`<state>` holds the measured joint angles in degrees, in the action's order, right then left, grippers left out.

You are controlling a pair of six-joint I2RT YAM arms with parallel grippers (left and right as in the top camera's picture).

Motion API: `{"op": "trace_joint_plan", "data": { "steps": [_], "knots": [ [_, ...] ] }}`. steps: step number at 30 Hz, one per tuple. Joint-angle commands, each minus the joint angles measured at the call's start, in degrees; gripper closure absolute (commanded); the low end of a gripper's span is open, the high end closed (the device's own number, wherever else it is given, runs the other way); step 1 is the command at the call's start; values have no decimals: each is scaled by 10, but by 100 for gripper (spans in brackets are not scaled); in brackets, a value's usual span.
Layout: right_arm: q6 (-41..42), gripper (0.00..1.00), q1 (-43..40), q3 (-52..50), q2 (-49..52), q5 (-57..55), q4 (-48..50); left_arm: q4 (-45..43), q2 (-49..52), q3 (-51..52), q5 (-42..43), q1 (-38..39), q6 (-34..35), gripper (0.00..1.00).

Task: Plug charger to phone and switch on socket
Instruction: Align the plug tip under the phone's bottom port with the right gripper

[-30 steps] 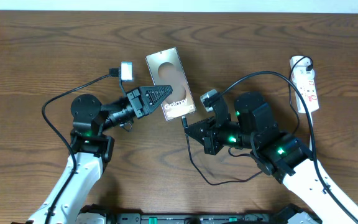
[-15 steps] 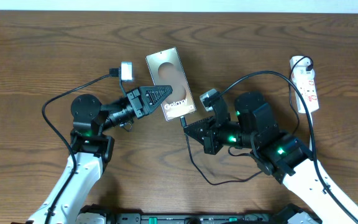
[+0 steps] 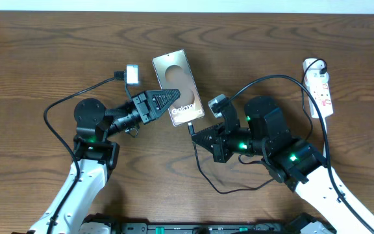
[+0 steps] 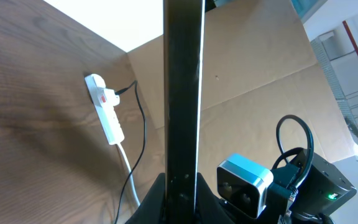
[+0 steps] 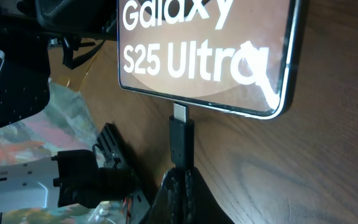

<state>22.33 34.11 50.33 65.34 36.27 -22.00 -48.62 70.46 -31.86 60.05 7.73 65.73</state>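
Note:
The phone (image 3: pixel 177 86), silvery-beige with "Galaxy" lettering, is held in the air above the table. My left gripper (image 3: pixel 173 97) is shut on its left long edge; in the left wrist view the phone's dark edge (image 4: pixel 182 93) stands between the fingers. My right gripper (image 3: pixel 196 133) is shut on the charger's black connector (image 5: pixel 181 140). Its metal tip touches the middle of the phone's bottom edge (image 5: pixel 204 106). The charger cable (image 3: pixel 271 78) arcs to a black plug in the white socket strip (image 3: pixel 319 84) at the far right, which also shows in the left wrist view (image 4: pixel 104 112).
My left arm's wrist camera, with its black lead, is left of the phone. A loop of black cable (image 3: pixel 232 188) lies below the right gripper. The socket's white cord (image 4: pixel 128 171) trails toward the near side.
My right gripper has crept slightly left toward the phone's bottom edge. The left arm and the phone have not moved.

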Motion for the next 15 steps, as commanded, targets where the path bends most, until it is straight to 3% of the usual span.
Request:
{"op": "trace_joint_plan", "data": {
  "steps": [1,15],
  "knots": [
    [-7,99,5,5,0,7,-1,-10,-5,-18,0,0,-16,93],
    [-14,99,4,5,0,-5,0,-10,-5,-18,24,0,-31,92]
  ]
}}
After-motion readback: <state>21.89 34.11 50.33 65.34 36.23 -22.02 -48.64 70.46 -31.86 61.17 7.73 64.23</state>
